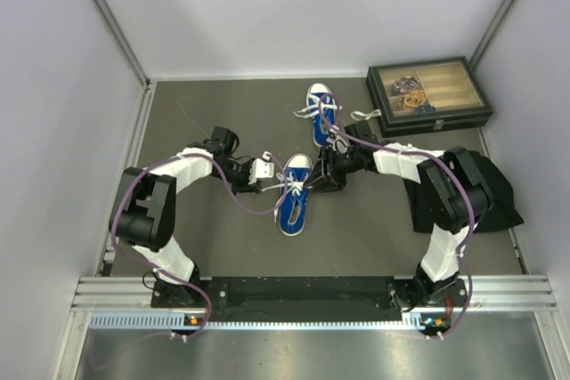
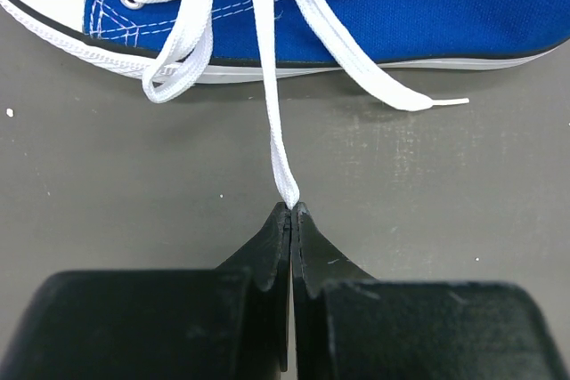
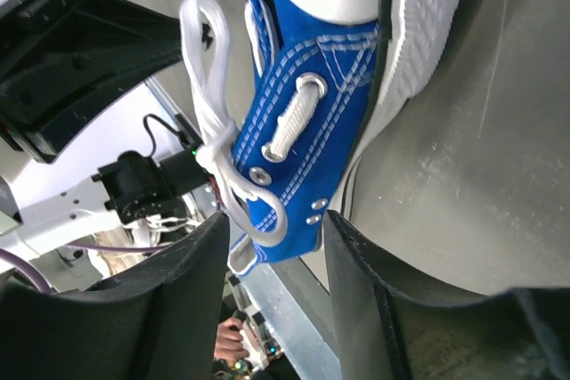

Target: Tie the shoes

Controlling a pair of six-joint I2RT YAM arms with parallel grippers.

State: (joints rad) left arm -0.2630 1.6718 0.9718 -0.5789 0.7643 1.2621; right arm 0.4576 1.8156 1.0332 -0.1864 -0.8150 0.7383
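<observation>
Two blue sneakers lie on the grey table: the near shoe (image 1: pixel 294 195) in the middle and the far shoe (image 1: pixel 322 113) behind it. My left gripper (image 1: pixel 271 173) is at the near shoe's left side. In the left wrist view it (image 2: pixel 291 209) is shut on the end of a white lace (image 2: pixel 272 113) that runs taut from the shoe (image 2: pixel 374 6). My right gripper (image 1: pixel 319 175) is at the shoe's right side. In the right wrist view it (image 3: pixel 276 238) is open, with the blue shoe wall (image 3: pixel 312 131) and a lace loop (image 3: pixel 214 86) just ahead of its jaws.
A dark glass-lidded box (image 1: pixel 427 95) stands at the back right. A black cloth (image 1: pixel 494 189) lies at the right behind my right arm. White walls close the left, back and right. A metal rail (image 1: pixel 312 295) runs along the front edge.
</observation>
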